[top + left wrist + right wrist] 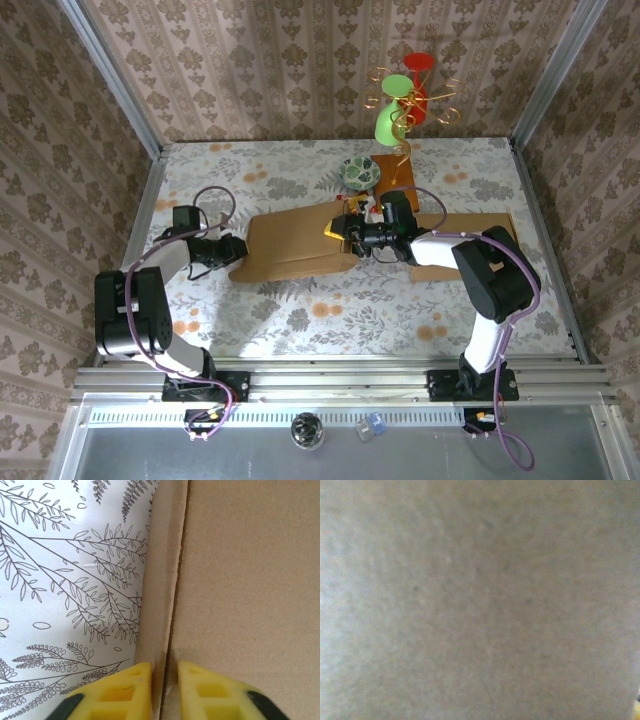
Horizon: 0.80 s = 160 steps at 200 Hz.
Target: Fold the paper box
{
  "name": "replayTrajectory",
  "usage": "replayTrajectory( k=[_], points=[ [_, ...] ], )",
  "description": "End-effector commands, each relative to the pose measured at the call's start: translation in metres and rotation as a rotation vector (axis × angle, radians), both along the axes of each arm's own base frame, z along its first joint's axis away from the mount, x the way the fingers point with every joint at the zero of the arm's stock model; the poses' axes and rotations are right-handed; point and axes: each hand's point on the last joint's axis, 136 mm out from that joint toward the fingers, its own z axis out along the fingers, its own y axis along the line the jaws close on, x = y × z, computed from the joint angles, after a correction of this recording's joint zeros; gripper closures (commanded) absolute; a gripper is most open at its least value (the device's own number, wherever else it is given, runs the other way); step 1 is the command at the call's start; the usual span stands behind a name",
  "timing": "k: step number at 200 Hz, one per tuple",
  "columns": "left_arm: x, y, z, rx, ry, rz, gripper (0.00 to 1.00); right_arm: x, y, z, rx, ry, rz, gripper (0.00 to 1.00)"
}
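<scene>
L gripper (pixel 164 669) straddles paper box (pixel 250 580) edge, grip unclear; R gripper (pixel 343 237) state unclear

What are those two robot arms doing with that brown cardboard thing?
They are folding a paper box that lies spread out on the flowery table. The left gripper is at the box's left edge, with a yellow finger on each side of a flap. I cannot tell if it is pinching the flap. The right gripper is at the right end of the box, so close that its camera is a brown blur. The box is not folded up yet.
</scene>
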Motion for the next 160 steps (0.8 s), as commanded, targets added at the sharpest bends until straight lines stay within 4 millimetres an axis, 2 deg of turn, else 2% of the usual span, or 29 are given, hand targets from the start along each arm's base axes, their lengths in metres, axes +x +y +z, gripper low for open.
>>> replayTrajectory(
  k=[1, 30, 49, 57, 71, 85, 96, 105, 115, 132, 160],
  points=[
    [-0.008, -0.006, 0.013, 0.022, -0.025, -0.011, 0.7, -0.001, 0.004, 0.025, 0.032, 0.009, -0.009, 0.44],
    [-0.006, -0.002, 0.039, 0.098, -0.125, 0.018, 0.57, -0.001, -0.001, 0.023, 0.046, 0.068, -0.042, 0.47],
    [-0.006, 0.003, 0.073, 0.18, -0.276, 0.05, 0.49, -0.003, -0.005, 0.025, 0.056, 0.099, -0.064, 0.48],
    [-0.006, 0.002, 0.093, 0.204, -0.372, 0.05, 0.45, -0.004, -0.008, 0.027, 0.061, 0.114, -0.073, 0.48],
    [-0.007, -0.012, 0.133, 0.21, -0.579, 0.014, 0.34, -0.006, -0.011, 0.027, 0.061, 0.175, -0.086, 0.48],
    [-0.018, -0.044, 0.176, 0.169, -0.833, -0.114, 0.21, -0.01, -0.015, 0.027, 0.07, 0.245, -0.096, 0.49],
    [-0.032, -0.066, 0.201, 0.16, -0.973, -0.196, 0.1, -0.014, -0.018, 0.026, 0.069, 0.307, -0.098, 0.51],
    [-0.041, -0.079, 0.214, 0.153, -1.032, -0.256, 0.09, -0.018, -0.021, 0.025, 0.071, 0.355, -0.102, 0.52],
    [-0.055, -0.096, 0.224, 0.135, -1.075, -0.372, 0.1, -0.024, -0.026, 0.023, 0.071, 0.418, -0.112, 0.52],
    [-0.089, -0.126, 0.223, 0.172, -1.115, -0.645, 0.13, -0.034, -0.034, 0.021, 0.078, 0.522, -0.129, 0.52],
    [-0.133, -0.141, 0.206, 0.307, -1.114, -0.987, 0.1, -0.051, -0.045, 0.021, 0.063, 0.637, -0.129, 0.52]
  ],
)
